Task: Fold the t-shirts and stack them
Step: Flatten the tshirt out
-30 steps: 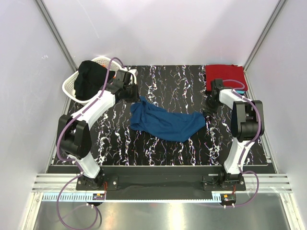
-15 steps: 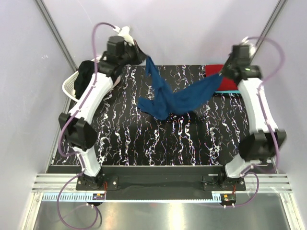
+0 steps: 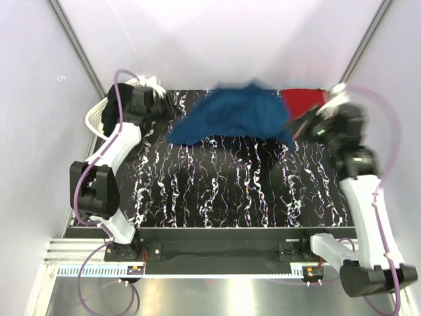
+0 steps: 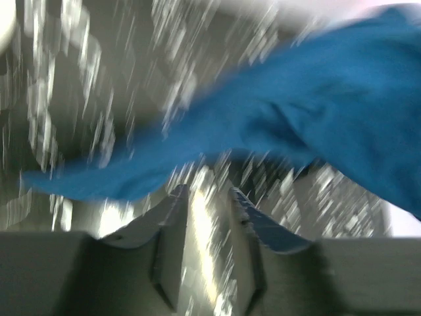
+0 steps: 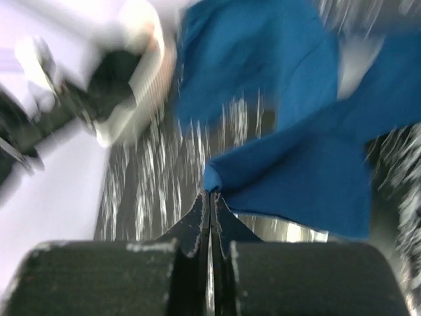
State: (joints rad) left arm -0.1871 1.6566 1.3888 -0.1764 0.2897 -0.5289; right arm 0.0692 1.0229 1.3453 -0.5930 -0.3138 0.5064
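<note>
The blue shirt point(image 3: 233, 115) hangs spread and blurred over the far half of the black marbled tabletop point(image 3: 217, 191), between the two arms. A red shirt point(image 3: 301, 100) lies in the far right corner and a white basket point(image 3: 95, 120) at far left. The right hand point(image 5: 210, 192) is pinched on the blue shirt's corner. The left hand point(image 4: 207, 194) stands apart, gripping nothing.

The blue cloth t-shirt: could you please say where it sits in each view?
Top external: blue cloth t-shirt, far centre.
Left wrist: t-shirt, middle to upper right.
Right wrist: t-shirt, upper right, corner pinched in the right tool.
Shared landmark: black white-veined tabletop.
</note>
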